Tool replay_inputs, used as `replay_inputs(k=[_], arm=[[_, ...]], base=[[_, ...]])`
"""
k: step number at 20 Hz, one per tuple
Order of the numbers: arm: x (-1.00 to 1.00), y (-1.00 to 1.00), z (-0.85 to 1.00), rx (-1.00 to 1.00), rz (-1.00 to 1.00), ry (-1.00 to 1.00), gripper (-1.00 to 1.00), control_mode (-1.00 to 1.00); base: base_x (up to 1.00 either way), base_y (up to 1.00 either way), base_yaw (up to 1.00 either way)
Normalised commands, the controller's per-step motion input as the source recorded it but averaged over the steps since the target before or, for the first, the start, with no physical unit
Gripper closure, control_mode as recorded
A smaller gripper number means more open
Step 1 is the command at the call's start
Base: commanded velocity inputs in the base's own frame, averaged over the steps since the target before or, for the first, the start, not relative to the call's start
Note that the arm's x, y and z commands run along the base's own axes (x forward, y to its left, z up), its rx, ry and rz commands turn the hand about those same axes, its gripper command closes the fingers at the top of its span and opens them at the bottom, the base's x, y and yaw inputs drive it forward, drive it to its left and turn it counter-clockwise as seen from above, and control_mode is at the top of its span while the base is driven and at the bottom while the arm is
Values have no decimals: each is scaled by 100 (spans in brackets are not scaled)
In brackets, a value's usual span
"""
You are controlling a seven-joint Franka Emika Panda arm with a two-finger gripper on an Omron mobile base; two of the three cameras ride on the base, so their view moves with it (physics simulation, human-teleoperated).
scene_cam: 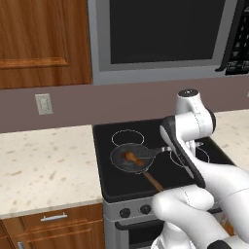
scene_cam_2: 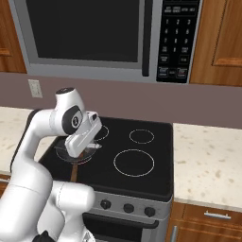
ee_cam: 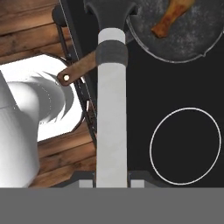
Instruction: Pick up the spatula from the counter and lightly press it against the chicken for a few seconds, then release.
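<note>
Spatula [ee_cam: 112, 109] is off the worktop [scene_cam: 48, 165] and in the claw [ee_cam: 112, 183], which is pinched tight on the white handle, so I'd say you've got the pickup done. It's held lengthwise along the hand, dark blade leading toward the pan [ee_cam: 192, 43]. That makes sense, since you only have to tip the hand down to press.

The chicken [ee_cam: 173, 17] lies in the pan on the stove [scene_cam: 121, 187]. In the hand view the blade sits over the pan's near rim, beside the drumstick rather than on it, so you'd probably need to slide across a bit, gently.

Left base view gives you the layout: chicken mid-pan, wooden pan handle [scene_cam: 153, 182] pointing back at the robot, but the forearm covers the grip. Can't tell how high the blade rides over the pan from any of them.
</note>
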Motion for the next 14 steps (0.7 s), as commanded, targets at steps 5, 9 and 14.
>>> replay_inputs(k=[5,9,14], arm=[[14,2,-13,-2,0,0,100,-100],[17,4,-12,-1,0,0,100,-100],[26,2,-9,-1,0,1,100,-100]], base=[[0,0,0],[0,0,0],[0,0,0]])
